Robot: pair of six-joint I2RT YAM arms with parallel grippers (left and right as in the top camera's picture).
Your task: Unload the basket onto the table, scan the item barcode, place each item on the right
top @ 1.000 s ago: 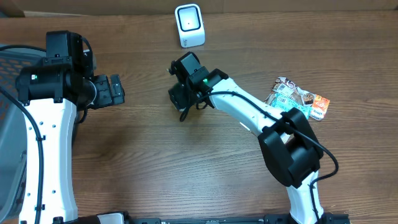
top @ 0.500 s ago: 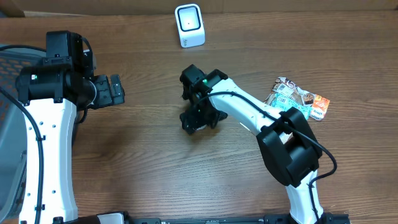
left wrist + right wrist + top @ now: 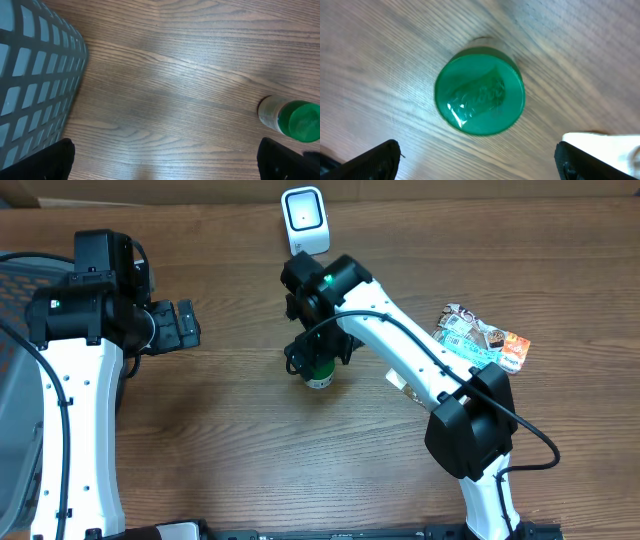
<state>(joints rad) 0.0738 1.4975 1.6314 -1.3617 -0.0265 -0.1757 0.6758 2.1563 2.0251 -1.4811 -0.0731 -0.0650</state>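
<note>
Upright near the middle of the desk (image 3: 230, 465), a little toward the far edge: a green-capped bottle (image 3: 319, 374), on its base and straight in front of the scanner (image 3: 305, 220) at the far edge. Not gripped by anything. Seen from the right wrist as a round green lid dead ahead, with the right gripper (image 3: 487, 161) poised directly above it and spread wide — fingertips in the two lower corners of that view, clear of the cap on both sides. Spread wide and empty as well: the left gripper (image 3: 190, 325), near the left edge beside the grey basket (image 3: 35, 75), well apart from the bottle.

Probably the pickup ahead of showing the code to the scanner. To do it well: come straight down with the lid centred between the fingers, and close on the pale body below the cap rather than on the cap itself, for a lower, steadier hold. Cannot make out the barcode's place on the body from these views, so leave as much of the side bare as possible and be ready to turn the wrist. Close evenly; a narrow upright thing, likely easy to tip with a one-sided touch. Lift clear of the desk before swinging toward the far edge, then hold the printed side square to the scanner's window — near, not touching. Keep away from the heap of packets (image 3: 480, 340) by the right edge.
</note>
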